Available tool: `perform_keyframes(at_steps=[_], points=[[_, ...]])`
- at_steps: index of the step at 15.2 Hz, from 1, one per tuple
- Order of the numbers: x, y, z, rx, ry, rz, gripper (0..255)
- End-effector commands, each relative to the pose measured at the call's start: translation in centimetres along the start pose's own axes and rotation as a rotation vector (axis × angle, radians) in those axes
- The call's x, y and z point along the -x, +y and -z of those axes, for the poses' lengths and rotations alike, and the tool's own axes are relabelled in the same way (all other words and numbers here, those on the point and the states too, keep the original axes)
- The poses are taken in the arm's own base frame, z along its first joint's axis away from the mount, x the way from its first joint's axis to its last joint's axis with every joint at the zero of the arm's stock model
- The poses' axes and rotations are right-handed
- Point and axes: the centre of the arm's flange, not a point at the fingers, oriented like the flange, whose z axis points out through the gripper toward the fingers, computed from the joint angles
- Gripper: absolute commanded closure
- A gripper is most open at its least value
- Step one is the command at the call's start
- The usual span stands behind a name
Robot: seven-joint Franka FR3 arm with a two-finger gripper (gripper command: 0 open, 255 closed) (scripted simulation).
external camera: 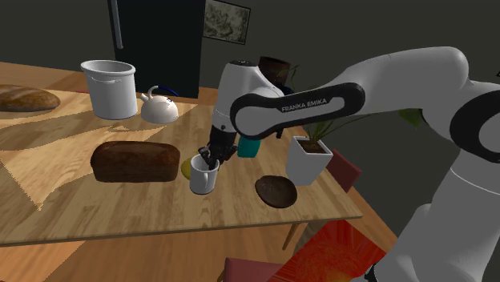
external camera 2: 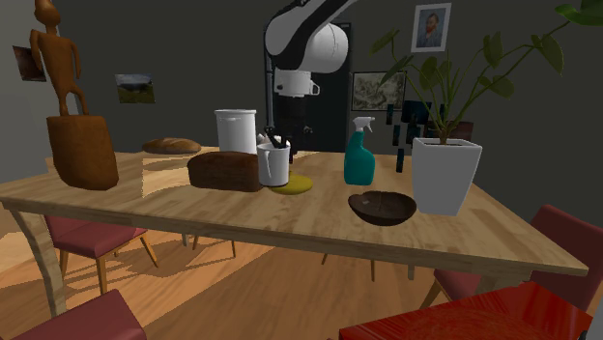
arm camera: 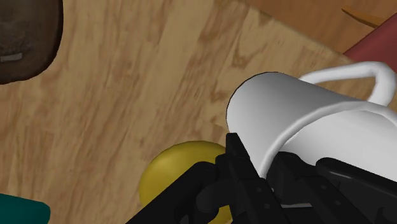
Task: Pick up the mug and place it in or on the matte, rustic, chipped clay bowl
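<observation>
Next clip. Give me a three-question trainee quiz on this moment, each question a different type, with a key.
1. True or false: the mug already sits in the dark brown bowl.
2. Where does the tool grip the mug? A) astride its rim B) by its handle C) under its base
3. What colour is the flat disc on the table beside the mug?
Key: 1 false, the bowl lies apart from the mug; 2 A; 3 yellow.
</observation>
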Motion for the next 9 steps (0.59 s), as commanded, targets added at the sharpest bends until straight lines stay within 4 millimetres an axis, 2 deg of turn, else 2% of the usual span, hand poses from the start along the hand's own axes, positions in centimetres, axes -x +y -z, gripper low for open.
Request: perform_keyframes(at_steps=[1,7,9], points=[[0.0,-0.1,1.1,0.0,0.0,0.0,255],[-0.3,-0.3,4.2,0.0,0.0,0.0,255],[0.8,2.1,4.7,0.0,0.0,0.0,255]])
